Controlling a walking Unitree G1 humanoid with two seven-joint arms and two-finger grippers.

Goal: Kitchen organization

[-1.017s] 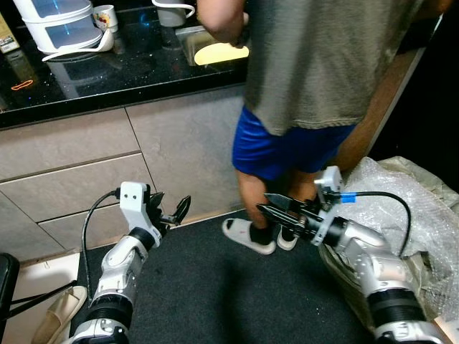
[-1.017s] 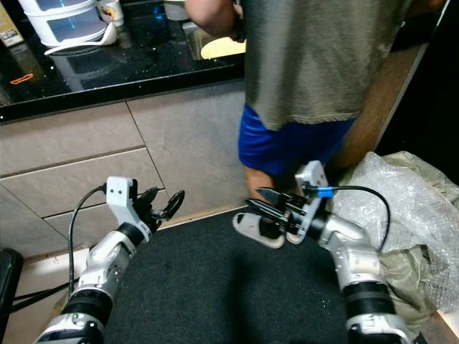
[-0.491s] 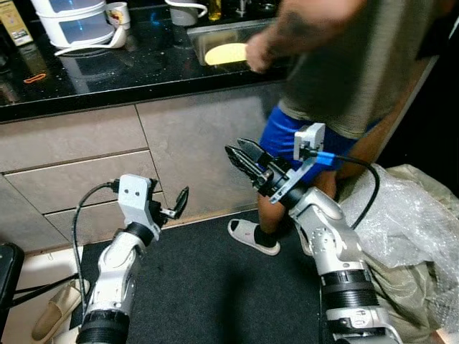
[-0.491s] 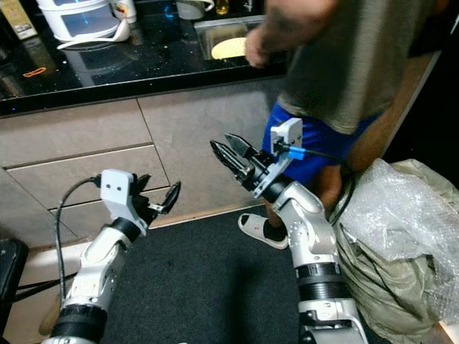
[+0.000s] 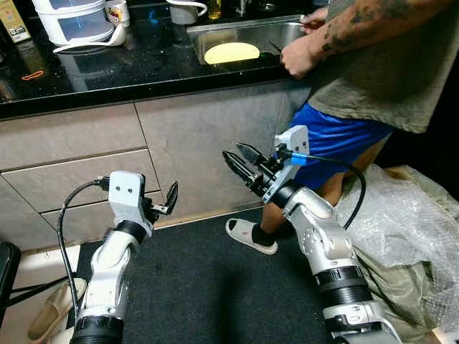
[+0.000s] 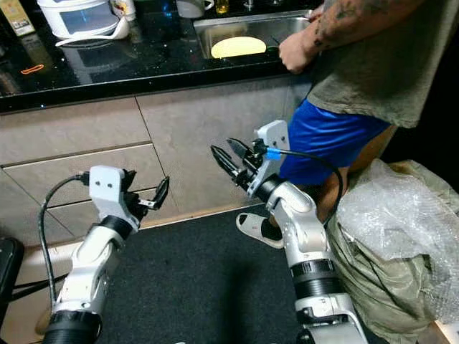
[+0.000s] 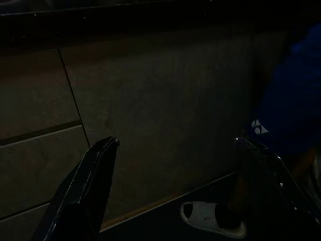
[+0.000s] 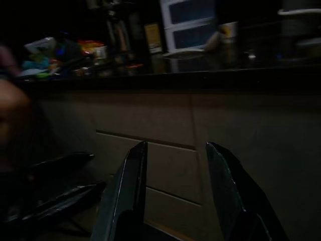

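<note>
Before the grey cabinet fronts of a kitchen counter, both arms are hanging in the air with nothing in them; the left gripper is hovering low near the drawer fronts, its two black fingers standing well apart; the right gripper is raised higher, pointing toward the cabinets, and its fingers are also parted, though less widely.

Above them the black stone countertop is carrying a white container with a blue window at its far left, a white ladle lying just beside it, and a small cup close by; a steel sink is set into the counter, and a pale yellow round thing, possibly a plate, is lying in it.

A person in a grey shirt and blue shorts is standing at the sink on the robot's right, one hand resting at the sink's edge; a foot in a white slipper is planted on the floor just behind the right arm.

A dark mat is covering the floor under the arms; a heap of clear bubble wrap is lying at the far right, near the person's legs.

The wrist views are very dark; the left one is making out the cabinets and the slipper.
</note>
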